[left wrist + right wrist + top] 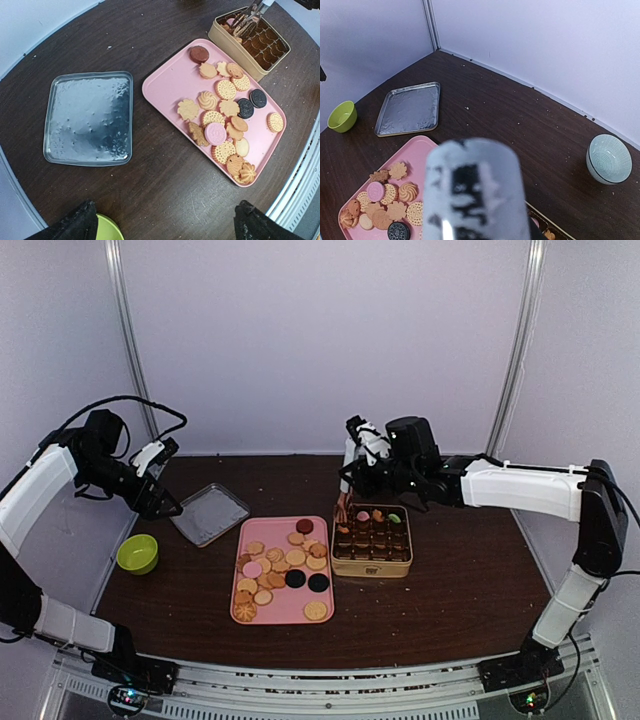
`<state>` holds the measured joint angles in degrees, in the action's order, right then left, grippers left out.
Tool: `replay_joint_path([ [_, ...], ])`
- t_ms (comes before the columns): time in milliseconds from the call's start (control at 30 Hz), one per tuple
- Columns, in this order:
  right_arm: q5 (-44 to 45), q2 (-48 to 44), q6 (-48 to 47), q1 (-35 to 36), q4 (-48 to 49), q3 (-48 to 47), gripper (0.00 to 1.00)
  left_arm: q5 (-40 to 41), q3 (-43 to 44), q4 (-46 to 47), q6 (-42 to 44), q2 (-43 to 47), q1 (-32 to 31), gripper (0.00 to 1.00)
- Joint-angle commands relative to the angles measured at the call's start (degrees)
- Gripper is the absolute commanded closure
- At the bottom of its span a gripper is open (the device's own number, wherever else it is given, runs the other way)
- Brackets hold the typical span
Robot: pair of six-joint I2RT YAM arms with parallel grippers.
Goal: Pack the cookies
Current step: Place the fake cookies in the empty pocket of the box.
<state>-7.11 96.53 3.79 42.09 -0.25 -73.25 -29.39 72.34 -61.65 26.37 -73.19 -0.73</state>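
Observation:
Many cookies (280,568) lie on the pink tray (300,614), mostly tan, with one pink and two black ones. A few more cookies (378,515) sit in the back row of the gold tin (372,562). My right gripper (352,465) hangs over the tin's back left corner, shut on silver tongs (344,498) whose tips (246,20) reach down into the tin. The blurred tongs handle (476,190) fills the right wrist view and hides the fingers. My left gripper (165,498) is open and empty, over bare table left of the tray (165,227).
A flat silver lid (208,513) lies left of the pink tray. A green bowl (137,553) stands near the table's left edge. A pale blue bowl (609,159) sits by the back wall. White walls close in the table at the back and sides.

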Motion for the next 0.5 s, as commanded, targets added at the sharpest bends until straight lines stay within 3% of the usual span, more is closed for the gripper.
replay_joint_path([
  [0, -0.41, -3.31, -0.6, 0.1, 2.11, -1.09, 0.67, -0.98, 1.14, -0.4, -0.04, 0.13, 0.49, 0.02],
  [267, 0.54, -4.72, -0.98, 1.29, 2.5, -1.03, 0.74, -0.61, 0.97, -0.4, -0.02, 0.24, 0.52, 0.02],
  [467, 3.62, -7.41, -2.5, 6.63, 2.05, -2.33, 0.73, -0.58, 1.39, -0.47, -0.13, -0.1, 0.48, 0.02],
])
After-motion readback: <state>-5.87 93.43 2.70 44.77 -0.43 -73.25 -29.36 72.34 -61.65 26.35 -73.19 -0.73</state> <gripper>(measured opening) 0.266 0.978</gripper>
